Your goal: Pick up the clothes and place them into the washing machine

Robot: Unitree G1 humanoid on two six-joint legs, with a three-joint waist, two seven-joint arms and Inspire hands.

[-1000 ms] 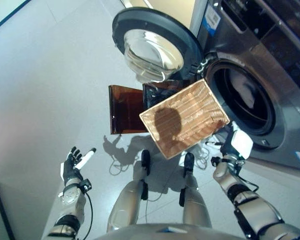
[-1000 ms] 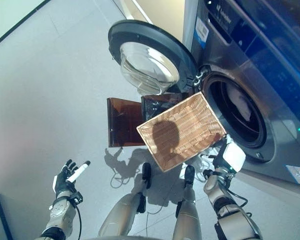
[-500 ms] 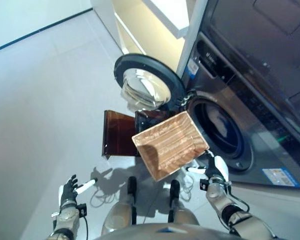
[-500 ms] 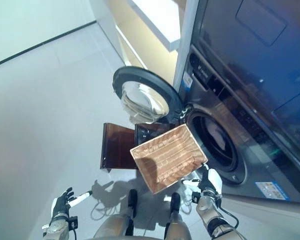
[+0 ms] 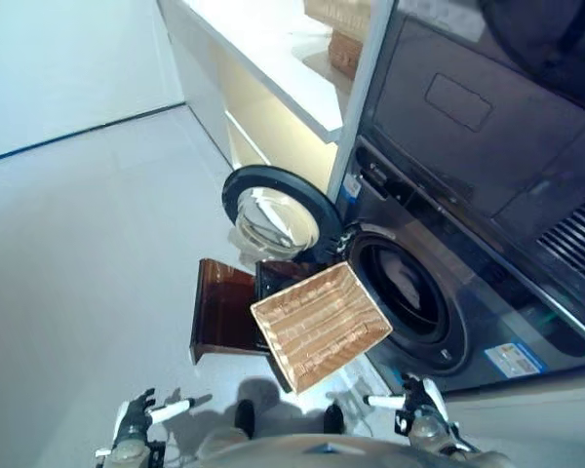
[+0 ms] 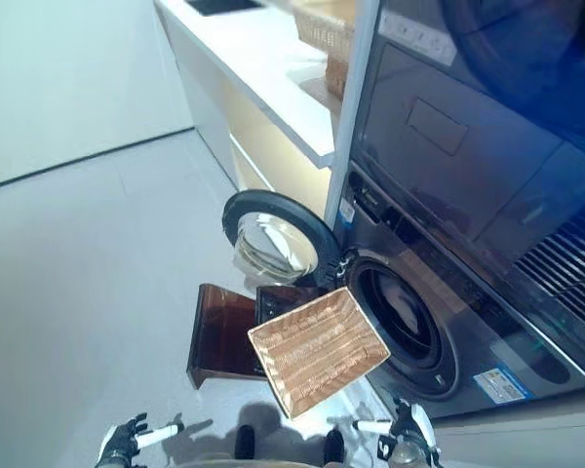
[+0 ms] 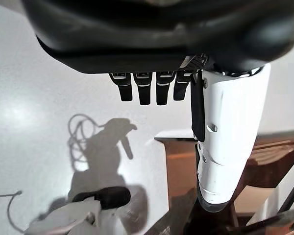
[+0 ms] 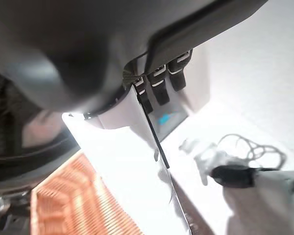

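Observation:
The dark washing machine (image 5: 468, 244) stands with its round door (image 5: 278, 210) swung open. Pale cloth (image 5: 402, 286) lies inside the drum. In front of the opening an empty wicker basket (image 5: 320, 327) rests tilted on a brown stand (image 5: 219, 320). My left hand (image 5: 135, 424) hangs low at the lower left, open, holding nothing. My right hand (image 5: 419, 405) sits low at the lower right near the machine's base, fingers (image 8: 157, 83) relaxed and empty. In the left wrist view the straight fingers (image 7: 147, 90) point at bare floor beside the stand (image 7: 186, 171).
A white counter (image 5: 273, 58) runs along the wall behind the door, with wicker baskets (image 5: 346, 49) on it. A second dark appliance (image 5: 487, 107) is stacked above the washer. Grey floor (image 5: 78, 244) spreads to the left.
The camera has risen and tilted, so the whole scene has shrunk and slid down. Both hands now show lower in the picture, still empty. The basket and door have not moved.

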